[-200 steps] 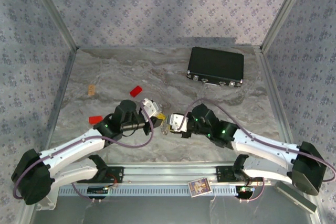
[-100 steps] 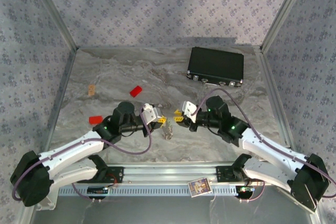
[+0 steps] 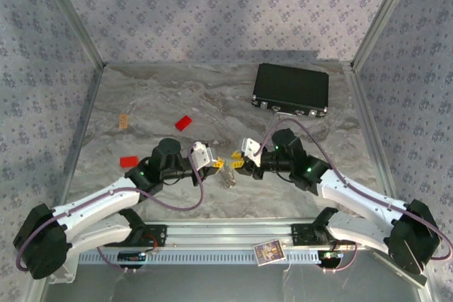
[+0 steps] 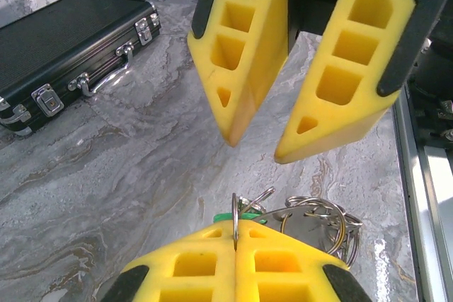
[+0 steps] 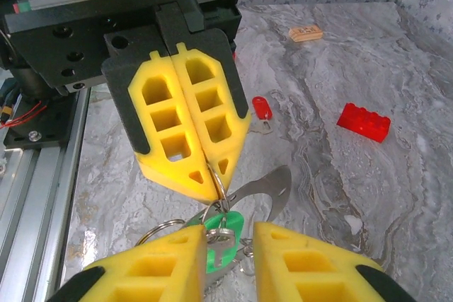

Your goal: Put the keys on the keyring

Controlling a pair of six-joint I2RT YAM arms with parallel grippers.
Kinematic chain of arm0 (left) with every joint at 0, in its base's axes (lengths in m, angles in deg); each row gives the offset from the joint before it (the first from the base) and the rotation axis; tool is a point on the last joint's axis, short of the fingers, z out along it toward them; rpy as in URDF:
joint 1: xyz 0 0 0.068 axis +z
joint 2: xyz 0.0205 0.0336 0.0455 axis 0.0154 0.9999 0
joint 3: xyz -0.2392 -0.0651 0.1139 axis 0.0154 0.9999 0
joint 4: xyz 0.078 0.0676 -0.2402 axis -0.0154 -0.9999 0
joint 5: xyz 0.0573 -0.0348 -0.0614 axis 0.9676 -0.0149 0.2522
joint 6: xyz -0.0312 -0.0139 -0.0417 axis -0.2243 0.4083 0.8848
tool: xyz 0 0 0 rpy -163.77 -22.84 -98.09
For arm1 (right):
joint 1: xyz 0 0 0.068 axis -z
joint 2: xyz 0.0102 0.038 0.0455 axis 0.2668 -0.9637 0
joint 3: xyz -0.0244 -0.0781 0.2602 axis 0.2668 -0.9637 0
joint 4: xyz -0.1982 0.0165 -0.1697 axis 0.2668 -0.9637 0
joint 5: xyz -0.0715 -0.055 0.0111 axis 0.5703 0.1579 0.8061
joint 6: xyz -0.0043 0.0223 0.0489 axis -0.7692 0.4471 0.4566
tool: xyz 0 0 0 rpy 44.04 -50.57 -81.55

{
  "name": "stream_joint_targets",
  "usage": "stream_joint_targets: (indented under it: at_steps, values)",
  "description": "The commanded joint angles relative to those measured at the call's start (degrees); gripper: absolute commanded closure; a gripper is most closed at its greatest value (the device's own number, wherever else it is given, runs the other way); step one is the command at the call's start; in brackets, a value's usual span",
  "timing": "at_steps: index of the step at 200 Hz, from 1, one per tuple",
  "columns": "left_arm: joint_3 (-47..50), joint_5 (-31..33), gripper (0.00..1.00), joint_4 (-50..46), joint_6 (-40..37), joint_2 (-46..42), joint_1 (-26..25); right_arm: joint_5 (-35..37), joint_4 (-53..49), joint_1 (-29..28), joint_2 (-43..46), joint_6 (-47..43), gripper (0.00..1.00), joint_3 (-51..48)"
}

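The keyring [image 4: 234, 206] stands edge-on at the tips of the left gripper [image 5: 210, 175], near the middle of the table [image 3: 141, 97]. That gripper's jaws are closed, pinching the ring's thin wire. The green key [image 5: 225, 230] hangs at the ring, just under those tips. The right gripper [image 4: 263, 145] faces them from the right, its jaws partly open and holding nothing, their tips just short of the ring. The red key [image 5: 262, 109] lies alone on the table, to the left. More rings and a curved metal piece bunch behind the green key, too tangled to sort out.
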Motion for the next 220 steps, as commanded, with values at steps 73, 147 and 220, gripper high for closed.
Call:
stream_joint_targets:
  at_steps: [73, 147, 220]
  values:
    - [-2.3, -0.5, 1.00, 1.2, 5.0, -0.6, -0.1, 18.0, -0.1, -8.0, 0.6, -9.6, 0.78, 0.9]
    - [-1.8, -0.8, 1.00, 1.6, 6.1, -0.7, -0.1, 17.1, -1.2, -8.8, 0.5, -10.7, 0.79, 0.6]
    - [-1.9, -1.1, 1.00, 2.8, 7.4, -1.2, 0.0, 16.9, -2.4, -9.4, -1.1, -11.7, 0.88, 1.8]
